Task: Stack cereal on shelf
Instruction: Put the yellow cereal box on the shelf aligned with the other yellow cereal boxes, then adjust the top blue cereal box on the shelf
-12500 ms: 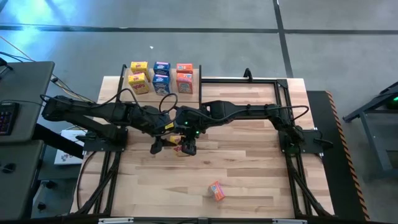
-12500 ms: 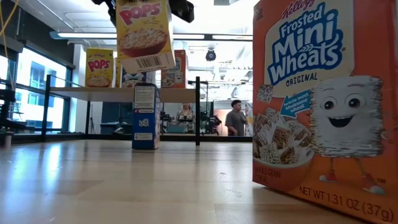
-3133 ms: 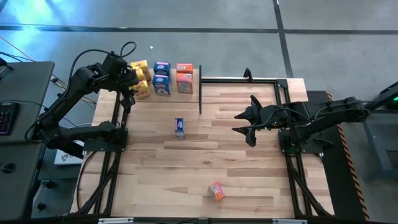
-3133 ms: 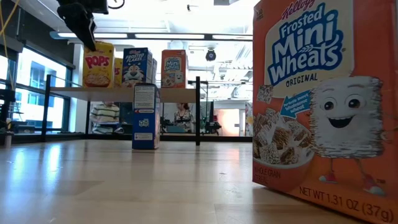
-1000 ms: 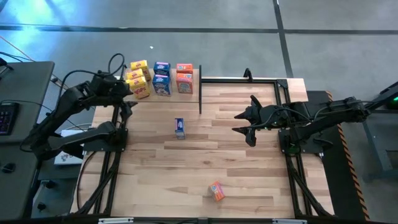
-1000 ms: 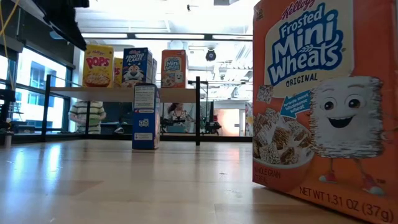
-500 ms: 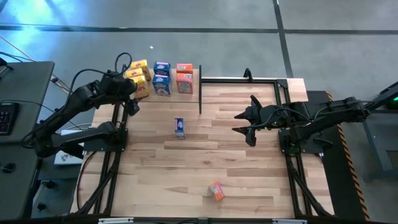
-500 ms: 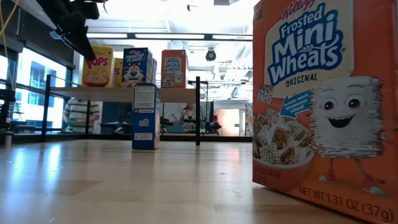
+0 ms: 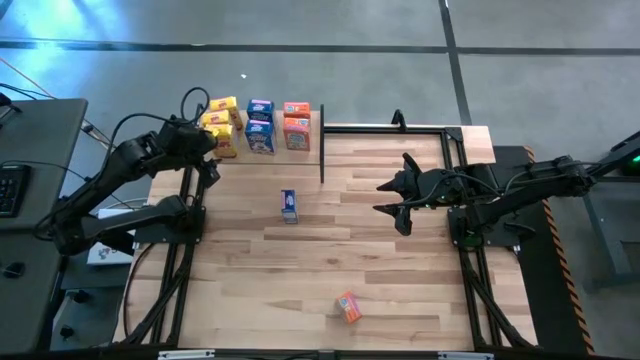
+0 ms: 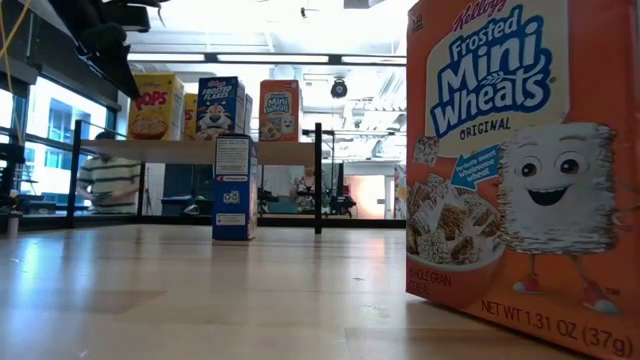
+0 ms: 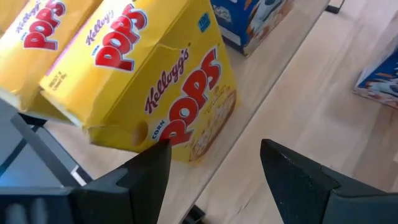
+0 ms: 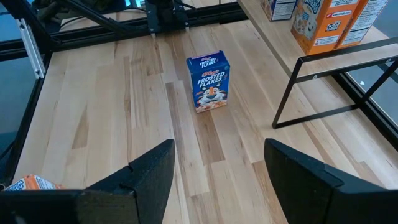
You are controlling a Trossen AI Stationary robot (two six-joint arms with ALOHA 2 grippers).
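The shelf (image 9: pixel 314 128) stands at the table's far left and bears yellow, blue and orange cereal boxes. The front yellow box (image 9: pixel 226 144) (image 11: pixel 161 87) stands slightly askew. My left gripper (image 9: pixel 207 152) (image 11: pixel 214 152) is open at the shelf's left near corner, beside that box. A blue cereal box (image 9: pixel 289 205) (image 12: pixel 209 81) stands upright on the table. An orange one (image 9: pixel 348 306) (image 10: pixel 520 160) stands near the front edge. My right gripper (image 9: pixel 381 197) (image 12: pixel 217 162) hovers open over the table's right middle, holding nothing. My left gripper has one fingertip (image 11: pixel 155 155) right at the front yellow box's printed face, near its bottom corner (image 11: pixel 180 146). Whether it touches the box I cannot tell. The other finger stands clear over bare table wood. The box rests on the shelf.
A black post (image 9: pixel 321 150) marks the shelf's right near corner. Black frame rails (image 9: pixel 460 150) run along the table's far and right sides. A person (image 10: pixel 105 180) is in the room behind. Bare wood lies between the blue and orange boxes.
My left gripper has gone toward the front yellow box on the shelf, then drawn back a little toward the left. That box now stands slightly less askew than a second ago. My right arm has drawn back from the table's middle to the right.
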